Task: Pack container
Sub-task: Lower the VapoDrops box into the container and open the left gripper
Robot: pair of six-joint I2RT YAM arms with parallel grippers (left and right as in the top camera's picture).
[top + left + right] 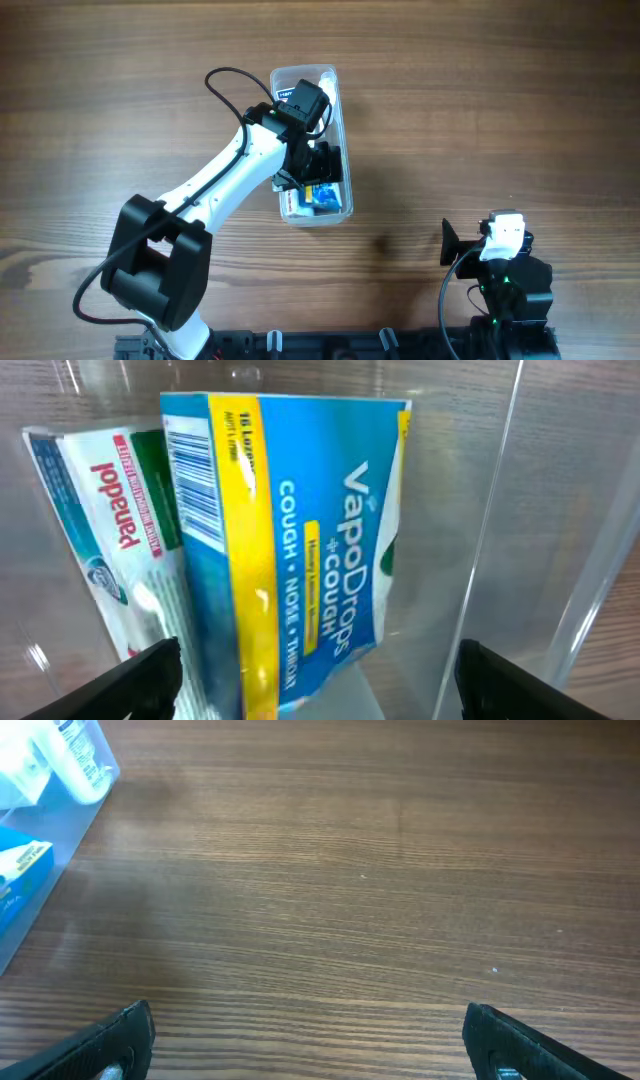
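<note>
Bench (500, 120): container (300, 75) lies mid-bench, L arm reaching down into its near end. Step, I'd say: seating boxes in that end. To do it well, keep the wrist centred btwn the clear walls and move straight up/down, no sideways nudge, since the tub's light and prob slides.

L hand (320, 685): wide open inside the tub, fingers either side of the VapoDrops box (300, 540), gripping nothing.

R hand (320, 1045): wide open too, empty, over bench, well apart.

VapoDrops box stands tilted beside Panadol box (110, 540).
</note>
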